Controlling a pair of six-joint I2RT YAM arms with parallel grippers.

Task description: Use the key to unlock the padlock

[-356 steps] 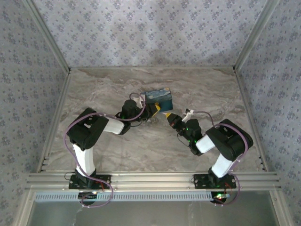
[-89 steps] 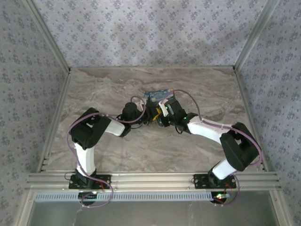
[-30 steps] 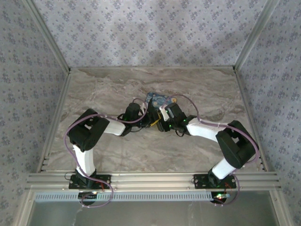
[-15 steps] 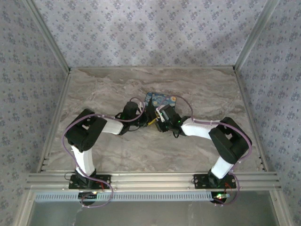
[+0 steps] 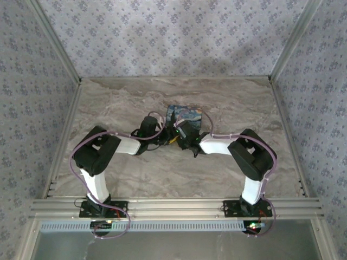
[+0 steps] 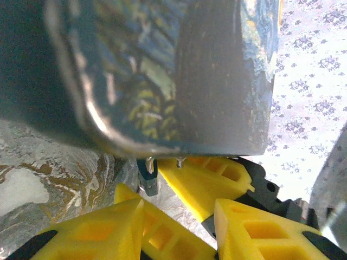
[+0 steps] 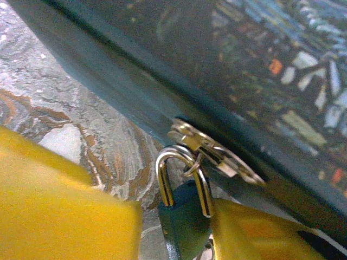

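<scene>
Aluminum rail (image 5: pixel 173 206) running along the near edge, marble table (image 5: pixel 162 173) behind it. Left gripper (image 6: pixel 179 208) sitting released. Right gripper (image 7: pixel 174 219) straddling the blue padlock (image 7: pixel 181 216), grip unclear. The padlock is hanging on the painted tin's (image 5: pixel 185 115) hasp. Floral wallpaper (image 5: pixel 173 38) enclosing the back. Right gripper having shifted left since half a second ago.

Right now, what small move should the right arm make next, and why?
Probably close the right gripper on the padlock. Its blue body hangs between the yellow fingers with a gap on one side, and its shackle is still shut through the hasp of the box, so it likely needs steadying.
</scene>
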